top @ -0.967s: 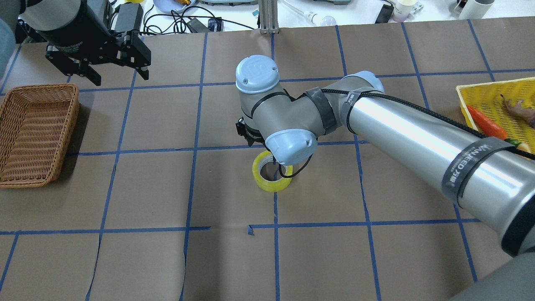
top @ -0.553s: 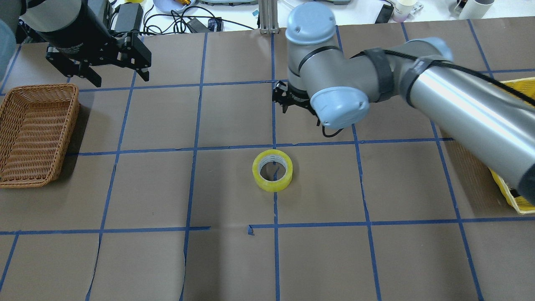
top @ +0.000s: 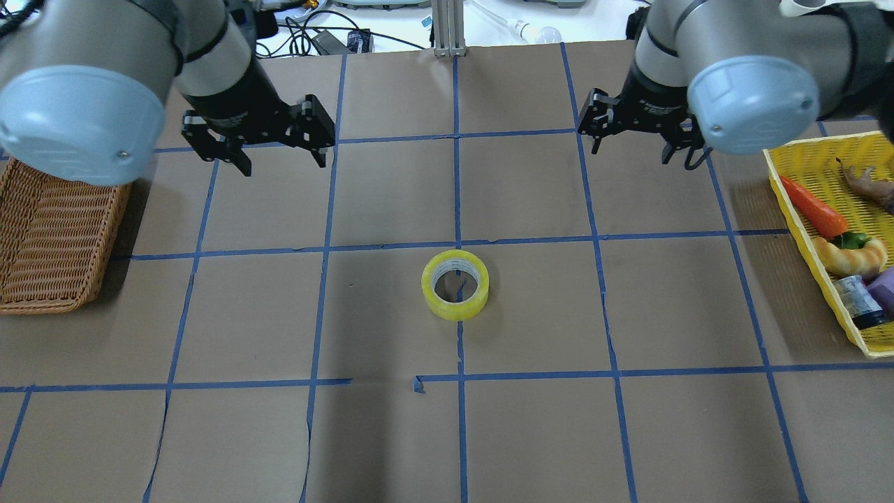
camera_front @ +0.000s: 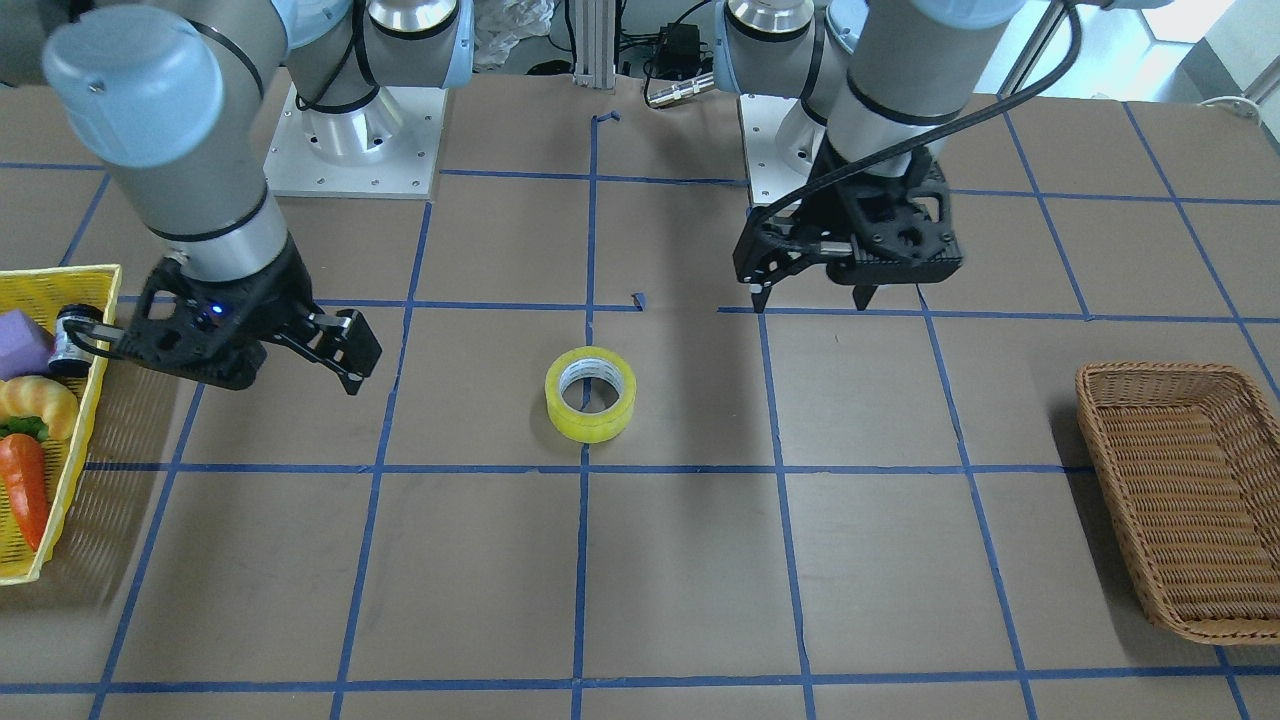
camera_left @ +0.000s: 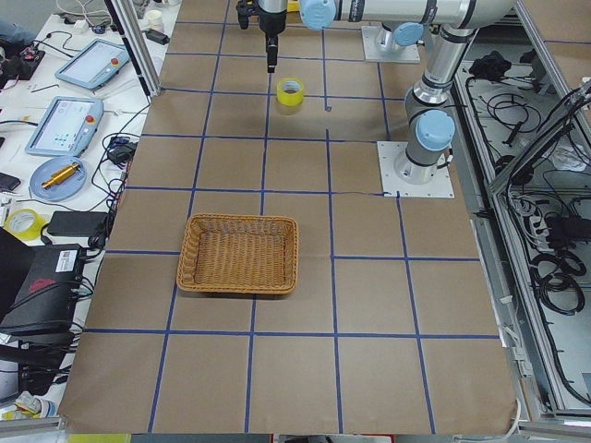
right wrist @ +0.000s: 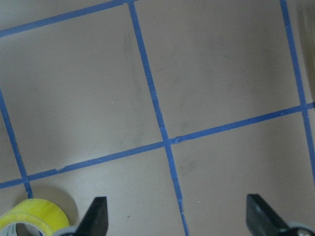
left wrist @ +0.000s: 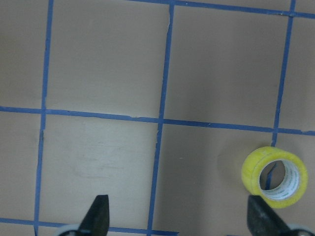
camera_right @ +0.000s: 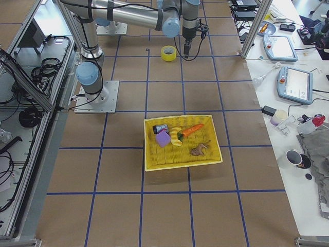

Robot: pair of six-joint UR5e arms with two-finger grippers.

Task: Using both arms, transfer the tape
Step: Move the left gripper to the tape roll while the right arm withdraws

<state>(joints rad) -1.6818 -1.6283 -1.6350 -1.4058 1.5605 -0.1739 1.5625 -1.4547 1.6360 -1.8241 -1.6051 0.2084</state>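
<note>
Left gripper (top: pixel 283 166), right gripper (top: pixel 632 154): both spread wide and empty, hanging high on either side of desk centre.

Tape (top: pixel 455 284): lies flat at desk centre, touched by neither.

Likely next is a left-arm pick: centre over the roll, descend straight, pinch one wall through the core.

Core print too small to read.

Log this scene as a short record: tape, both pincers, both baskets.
tape: flat on the table, on a blue grid line, untouched
left pincer: open, empty, hovering apart from the tape, toward the wicker basket
right pincer: open, empty, hovering toward the yellow basket
wicker basket: empty, robot's left
yellow basket: holds a carrot and other items, robot's right
</note>
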